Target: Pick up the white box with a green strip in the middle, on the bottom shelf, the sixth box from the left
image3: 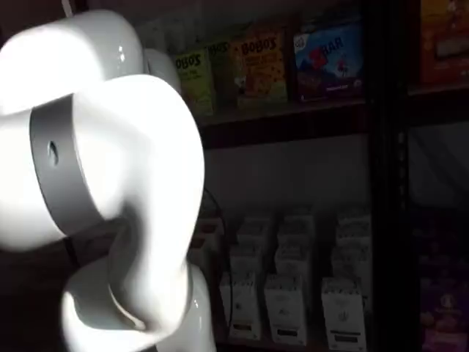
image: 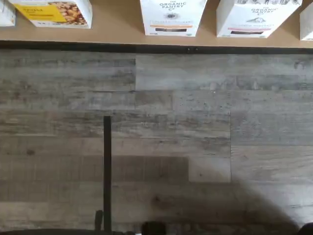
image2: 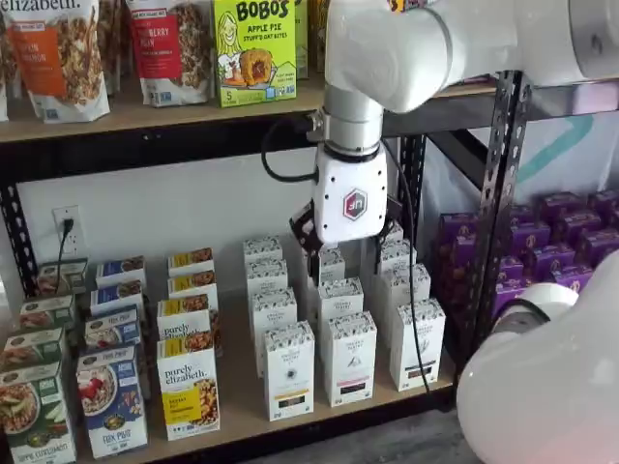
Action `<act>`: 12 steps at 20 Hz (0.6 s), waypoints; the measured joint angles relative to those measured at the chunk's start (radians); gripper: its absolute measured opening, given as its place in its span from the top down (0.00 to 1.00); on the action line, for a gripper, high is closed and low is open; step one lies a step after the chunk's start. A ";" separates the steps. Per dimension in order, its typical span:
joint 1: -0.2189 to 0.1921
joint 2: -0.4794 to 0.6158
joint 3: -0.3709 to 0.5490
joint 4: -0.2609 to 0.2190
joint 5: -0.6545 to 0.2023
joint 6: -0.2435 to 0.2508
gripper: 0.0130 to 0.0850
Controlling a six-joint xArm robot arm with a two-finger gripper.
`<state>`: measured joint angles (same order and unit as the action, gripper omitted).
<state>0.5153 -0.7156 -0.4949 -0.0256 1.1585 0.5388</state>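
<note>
hovering above the white rows, your end effector (image2: pixel 350 253) is spread wide and holds nothing. the white box (image2: pixel 416 343) fronts the right-hand row on the bottom shelf (image2: pixel 242 418); come down squarely over its narrow sides.

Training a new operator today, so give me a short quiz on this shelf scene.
1. True or false: the end effector is holding a carton.
2. The stacked boxes to the right of the rack are: A purple, B red, C green.
3. Fill in: the Bobo's box stands on the ___ shelf.

Key: 1 false, nothing is between its fingers; 2 A; 3 upper.
</note>
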 joint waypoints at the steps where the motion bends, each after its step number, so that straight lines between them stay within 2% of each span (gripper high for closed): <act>1: -0.005 0.005 0.009 -0.004 -0.014 -0.003 0.00; 8: -0.057 0.044 0.084 -0.033 -0.133 -0.036 0.00; 12: -0.103 0.089 0.128 -0.040 -0.227 -0.074 0.00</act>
<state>0.4119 -0.6271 -0.3672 -0.0653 0.9313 0.4644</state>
